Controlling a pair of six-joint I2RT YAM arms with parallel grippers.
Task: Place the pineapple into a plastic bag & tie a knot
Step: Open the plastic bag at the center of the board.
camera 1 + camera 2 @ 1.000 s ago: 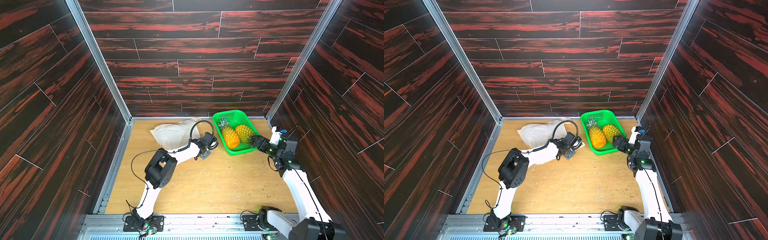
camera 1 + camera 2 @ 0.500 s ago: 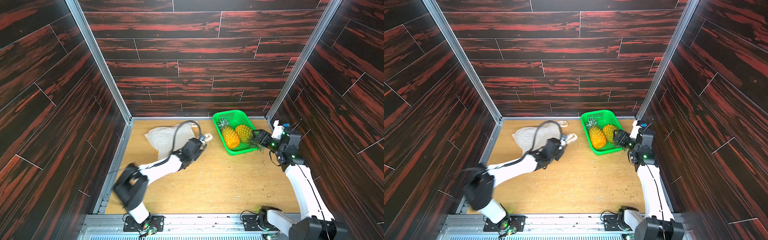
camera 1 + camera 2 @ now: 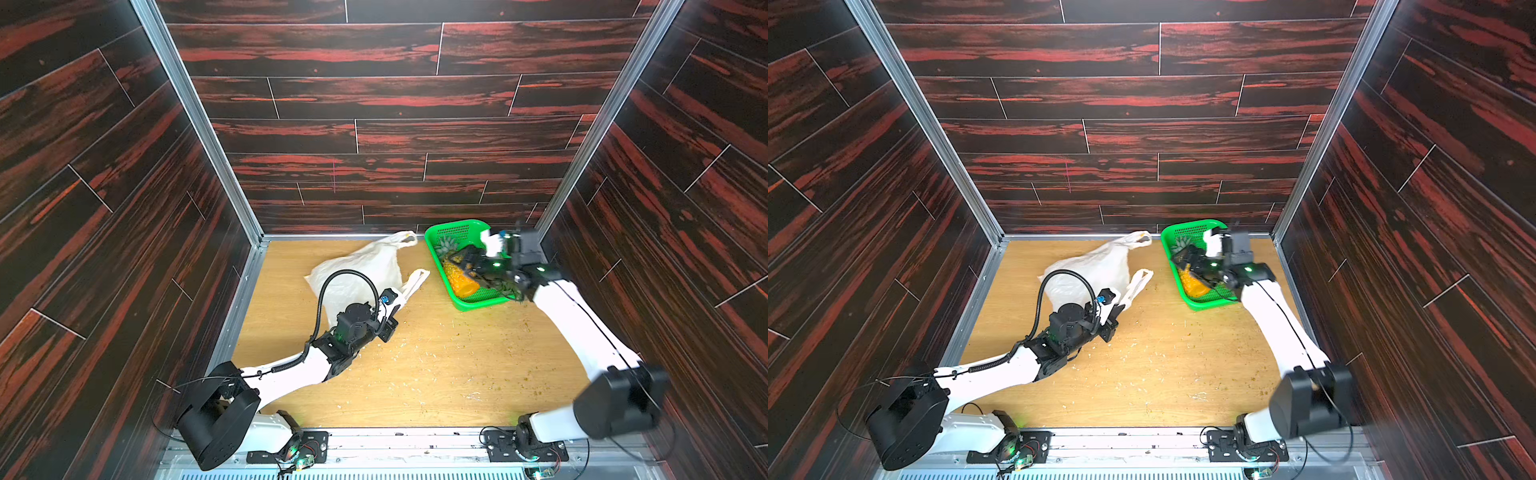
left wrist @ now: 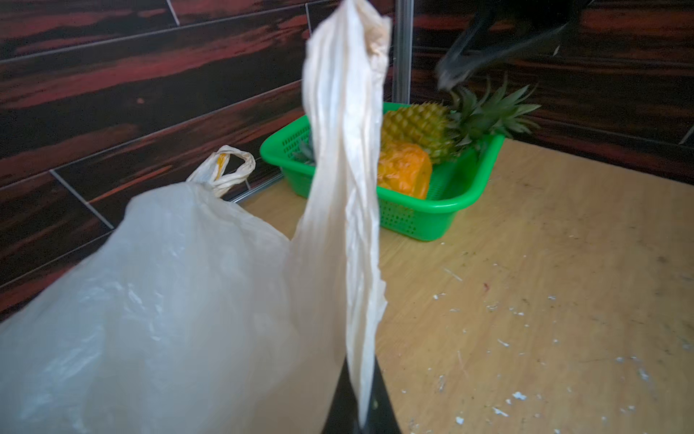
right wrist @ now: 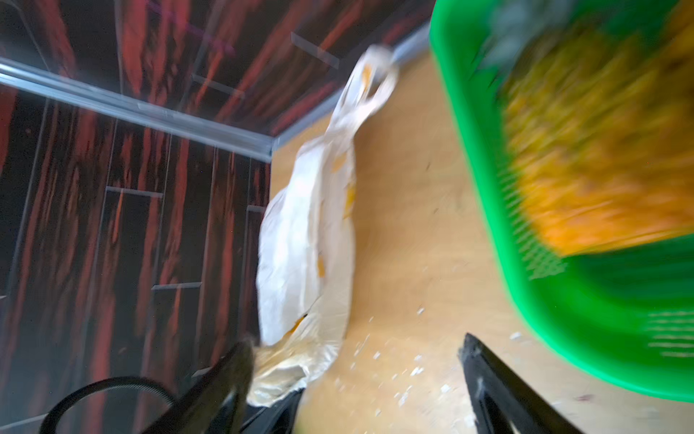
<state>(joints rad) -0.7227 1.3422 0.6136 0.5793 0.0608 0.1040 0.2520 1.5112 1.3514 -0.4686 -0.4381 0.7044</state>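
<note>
Currently, left gripper [image 3: 400, 301] pinches plastic bag [image 3: 357, 270] handle [image 3: 415, 280].

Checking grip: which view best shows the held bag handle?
Left wrist view: the handle stands upright mid-frame, pinched by the left gripper. Both top views show it small; the right wrist view, blurred.

In both top views we look steeply down from high above the near edge of the table [image 3: 436, 374] toward the back wall [image 3: 395, 124]. From the left wrist we look low and close past the plastic bag [image 4: 169, 300] toward the green basket [image 4: 450, 204]. The blurred right wrist view, close above the table, shares both.
</note>
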